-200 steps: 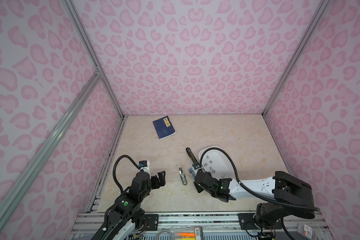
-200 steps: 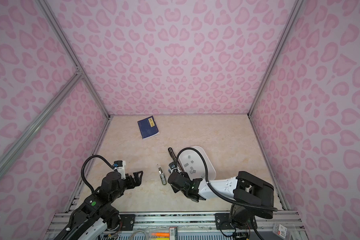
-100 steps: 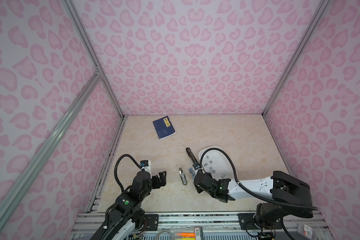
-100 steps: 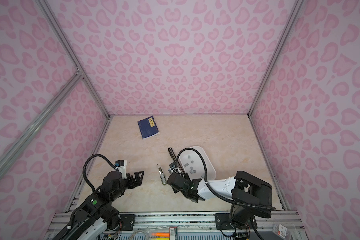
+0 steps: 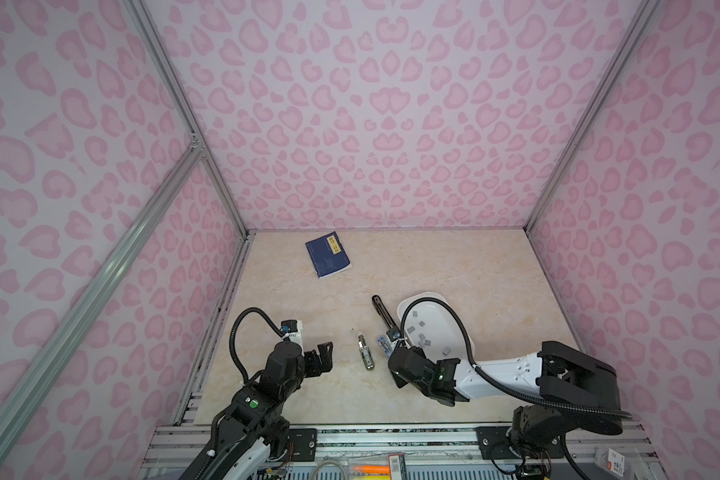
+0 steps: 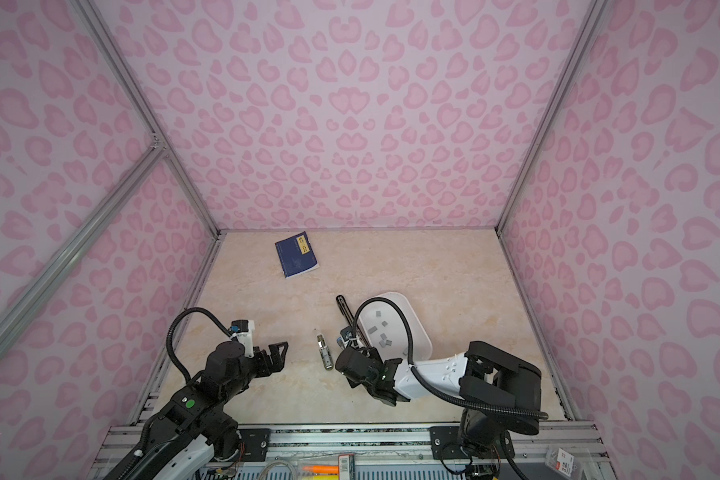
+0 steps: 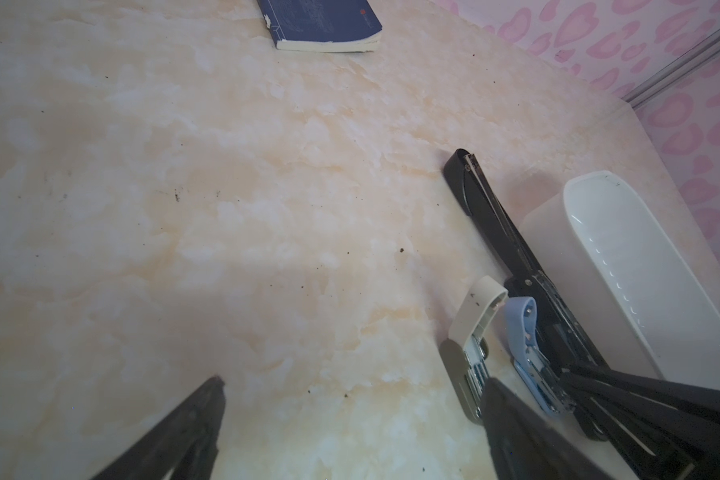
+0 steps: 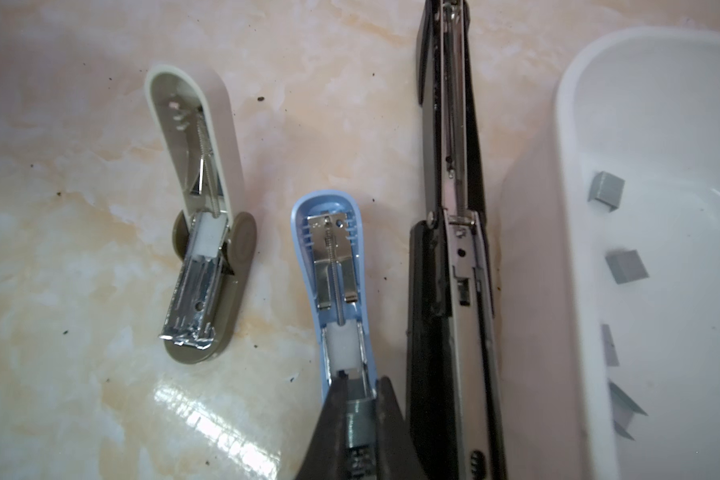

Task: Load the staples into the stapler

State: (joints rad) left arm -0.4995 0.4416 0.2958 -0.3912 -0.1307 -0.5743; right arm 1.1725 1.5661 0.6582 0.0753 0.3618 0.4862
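Looking down from a top view, the right gripper (image 8: 361, 384) is parked low over the blue stapler (image 8: 335, 266), right at the near end of its metal channel. Its fingers are pinched together on a small grey ribbed piece that looks like a staple block (image 8: 361, 419). I can't tell whether the block is touching the channel or sitting just above it.

The rest of the staples (image 5: 422, 336) are loose grey blocks scattered inside the white tray (image 5: 429, 297), on the right side of the marble-look table (image 5: 454, 266).

All three staplers are flipped open with their insides facing up:
- the blue one, with its spring and pusher showing
- a long black stapler (image 8: 458, 249) just beside it, running along the tray's left edge
- a beige and olive stapler (image 5: 365, 353) a bit further left, on its own between the two arms

The left gripper (image 5: 327, 357) has its jaws spread wide, with only bare tabletop between them in the left wrist view (image 7: 353, 381). In both top views it sits near the front left of the table, apart from the beige stapler. In the wrist view one of its fingers (image 7: 516, 424) overlaps the end of that stapler, so I can't say from there whether they touch.

A dark blue notebook (image 5: 327, 259) with a yellow label lies closed near the back wall, well apart from everything else.
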